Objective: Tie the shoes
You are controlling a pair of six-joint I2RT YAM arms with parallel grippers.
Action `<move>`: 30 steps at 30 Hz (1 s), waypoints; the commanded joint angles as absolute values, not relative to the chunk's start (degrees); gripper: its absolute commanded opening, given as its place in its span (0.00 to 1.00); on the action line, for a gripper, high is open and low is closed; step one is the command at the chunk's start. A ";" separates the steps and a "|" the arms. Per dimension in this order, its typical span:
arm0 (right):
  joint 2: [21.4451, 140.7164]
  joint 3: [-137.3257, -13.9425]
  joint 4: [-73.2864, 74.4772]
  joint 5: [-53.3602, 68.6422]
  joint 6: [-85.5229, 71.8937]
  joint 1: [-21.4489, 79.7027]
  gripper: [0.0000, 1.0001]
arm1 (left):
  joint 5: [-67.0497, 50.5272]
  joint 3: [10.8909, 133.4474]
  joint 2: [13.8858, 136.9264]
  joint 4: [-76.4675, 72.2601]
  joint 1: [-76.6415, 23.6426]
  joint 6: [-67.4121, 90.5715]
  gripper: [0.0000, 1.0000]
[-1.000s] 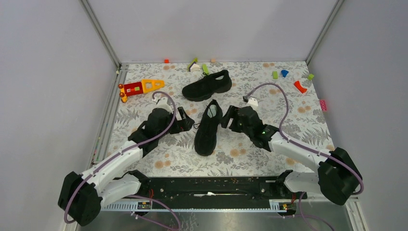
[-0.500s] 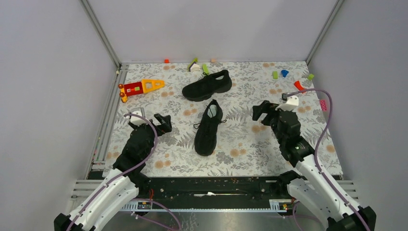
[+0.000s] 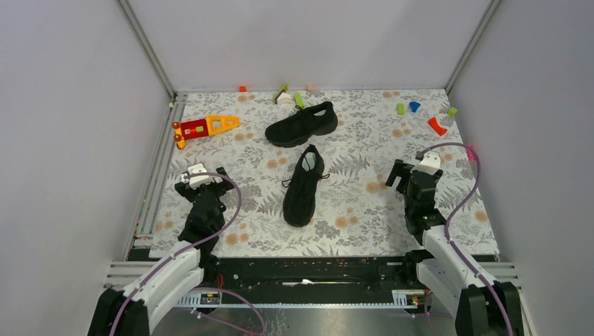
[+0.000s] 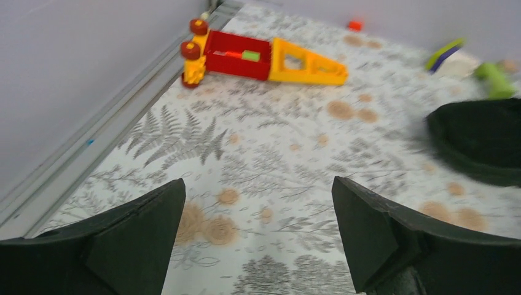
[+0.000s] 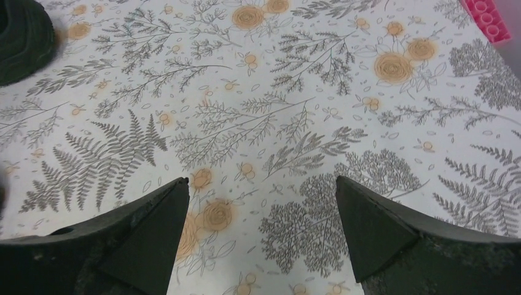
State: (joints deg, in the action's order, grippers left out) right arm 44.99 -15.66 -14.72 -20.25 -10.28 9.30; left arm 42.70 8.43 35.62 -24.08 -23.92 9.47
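Two black shoes lie on the flower-print mat. The near shoe [image 3: 303, 185] points toe toward me, with thin lace ends sticking out on both sides. The far shoe [image 3: 301, 124] lies crosswise behind it. My left gripper [image 3: 204, 173] is open, well left of the near shoe, and nothing is between its fingers [image 4: 258, 184]. The toe of one shoe [image 4: 479, 141] shows blurred at the right of the left wrist view. My right gripper [image 3: 408, 172] is open and empty [image 5: 261, 181], well right of the near shoe. A shoe's edge [image 5: 21, 37] sits at that view's top left.
A red and yellow toy [image 3: 203, 127] [image 4: 264, 55] lies at the back left near the metal rail [image 3: 155, 175]. Small coloured blocks are scattered along the back edge [image 3: 298, 99] and back right [image 3: 436, 126]. A pink brick [image 3: 471, 152] [image 5: 491, 21] lies at the right wall.
Both arms pulled away from the near shoe, left arm to the left, right arm to the right. Their jaws spread wider. The shoes stayed put.
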 commanded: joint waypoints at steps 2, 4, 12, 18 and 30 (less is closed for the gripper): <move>55.35 -13.58 -35.64 -18.30 -1.89 7.52 0.96 | 34.90 5.33 47.91 -44.84 -17.36 5.21 0.99; 60.70 -11.70 -44.62 -16.37 -0.44 7.31 0.96 | 32.62 5.02 53.10 -49.47 -15.63 5.10 0.99; 73.45 -14.36 -54.84 -12.05 3.20 7.19 0.94 | 17.77 7.99 60.50 -53.13 -8.32 5.80 0.99; 77.87 -12.26 -63.11 -13.24 2.80 7.04 0.98 | 10.79 12.47 64.37 -48.96 -5.31 5.71 0.99; 78.13 -14.14 -60.12 -17.58 1.23 7.05 1.00 | 8.33 13.27 67.23 -50.91 -0.21 6.76 0.93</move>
State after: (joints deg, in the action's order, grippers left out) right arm 77.91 -12.51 -57.30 -15.09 1.41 7.40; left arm 10.81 13.17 66.39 -45.84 -1.13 5.89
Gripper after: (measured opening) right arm 0.993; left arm 0.926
